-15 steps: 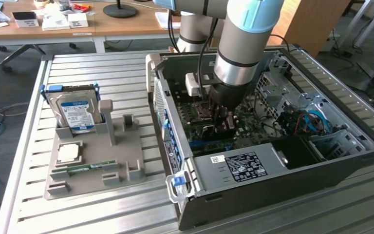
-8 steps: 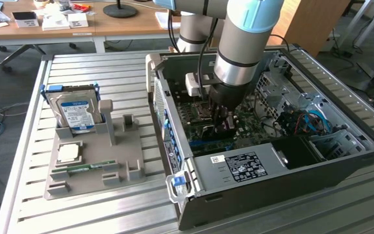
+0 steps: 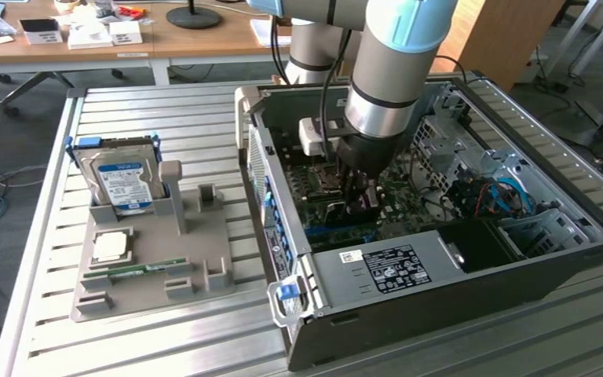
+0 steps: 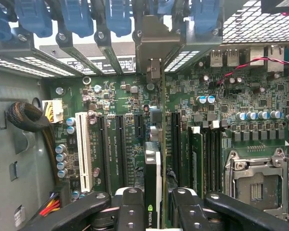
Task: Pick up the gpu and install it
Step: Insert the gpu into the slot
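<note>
While the arm reaches down into the open PC case, your end effector is clenched on the gpu, fingers on either side of it. You see the card edge-on in the wrist view: thin, dark top edge with a logo, silvery bracket at its far end among the blue slot clips. It stands upright over the green motherboard, in line with the expansion slots. On the counter, at the exterior view's left, a grey holder carries a hard drive.
</note>
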